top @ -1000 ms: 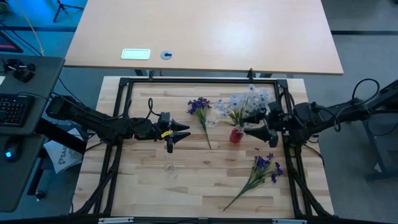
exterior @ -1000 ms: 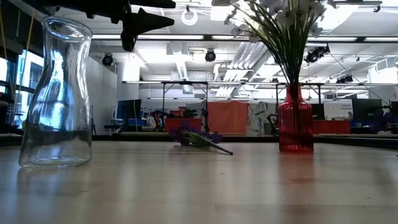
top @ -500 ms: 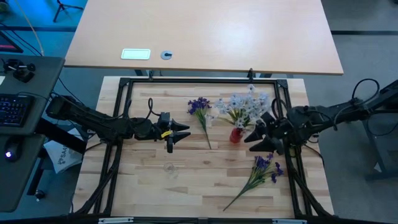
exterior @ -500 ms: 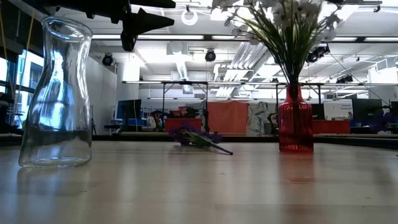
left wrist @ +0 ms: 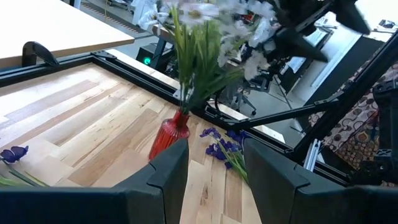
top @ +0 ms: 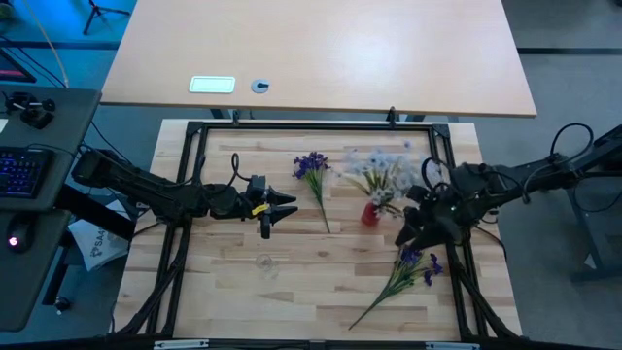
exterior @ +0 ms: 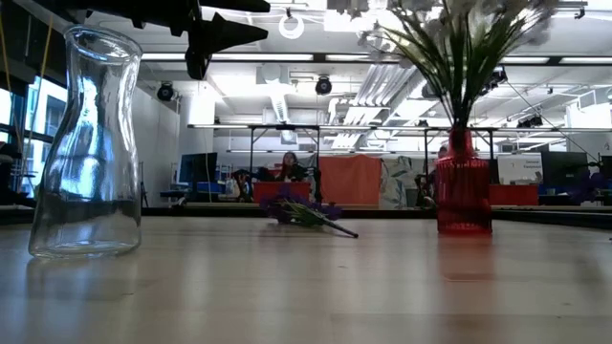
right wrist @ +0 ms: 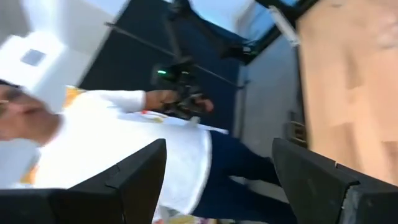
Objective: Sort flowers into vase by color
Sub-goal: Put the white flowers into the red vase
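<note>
the wooden tabletop [top: 243, 282] sat inside a black frame [top: 311, 125], with a bare tan desk [top: 321, 49] behind it and a keyboard [top: 21, 171] on a side stand to the left. across the table the room was a large hall with ceiling ducts [exterior: 287, 96], strip lights [exterior: 316, 59], black trestle tables [exterior: 316, 129] and an orange panel [exterior: 349, 180]. a person in a white top [right wrist: 118, 143] showed beyond the table's edge.

A person in a white top [right wrist: 124, 155] stands beyond the table; a keyboard [top: 21, 172] lies left
</note>
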Available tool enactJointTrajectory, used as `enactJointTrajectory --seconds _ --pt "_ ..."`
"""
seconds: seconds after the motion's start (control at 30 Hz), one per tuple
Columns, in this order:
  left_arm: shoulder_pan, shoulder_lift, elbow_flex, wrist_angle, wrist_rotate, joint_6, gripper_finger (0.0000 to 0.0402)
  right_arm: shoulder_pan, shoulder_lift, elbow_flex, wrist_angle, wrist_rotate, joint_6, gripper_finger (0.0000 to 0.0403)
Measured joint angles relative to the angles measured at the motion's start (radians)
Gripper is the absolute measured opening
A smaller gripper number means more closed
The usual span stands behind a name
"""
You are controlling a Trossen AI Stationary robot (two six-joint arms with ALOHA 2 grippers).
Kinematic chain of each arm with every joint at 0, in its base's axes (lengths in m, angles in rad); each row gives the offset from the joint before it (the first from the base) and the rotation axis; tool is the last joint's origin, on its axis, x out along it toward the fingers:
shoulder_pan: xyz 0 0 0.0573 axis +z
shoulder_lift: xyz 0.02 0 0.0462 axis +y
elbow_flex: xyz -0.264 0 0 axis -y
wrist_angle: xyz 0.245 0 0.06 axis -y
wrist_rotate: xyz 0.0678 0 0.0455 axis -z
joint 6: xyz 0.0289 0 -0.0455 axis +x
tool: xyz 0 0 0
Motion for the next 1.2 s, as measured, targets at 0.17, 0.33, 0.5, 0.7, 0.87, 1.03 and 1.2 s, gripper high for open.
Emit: enactJointTrajectory --seconds 0.17,0.33,0.5,0.7,0.87,1.03,1.2 --pt "0.001 0.000 0.000 0.000 0.000 0.001 0.0142 0.000 -0.010 0.000 0.139 -0.024 0.025 0.0287" --pt "0.001 0.000 0.000 -0.001 -0.020 0.001 0.0142 -0.017 -0.013 0.000 0.247 0.013 -0.039 0.0287" --pt "0.001 0.000 0.000 0.000 -0.028 0.000 0.0142 -0.040 -0.013 0.000 0.276 0.093 -0.132 0.0287" --pt "0.001 0.000 0.000 0.000 -0.028 -0.001 0.0142 -0.065 -0.013 0.000 0.361 0.095 -0.150 0.0287" --pt "0.001 0.000 0.000 0.003 -0.034 -0.017 0.0142 -0.066 -0.015 0.000 0.431 0.091 -0.091 0.0287" --pt "-0.005 0.001 0.037 0.022 -0.036 0.016 0.0142 -0.066 -0.008 0.000 0.343 0.128 -0.195 0.0287" --pt "-0.042 0.038 0.149 -0.086 -0.051 0.172 0.0142 -0.067 0.024 0.000 0.228 0.247 -0.249 0.0287"
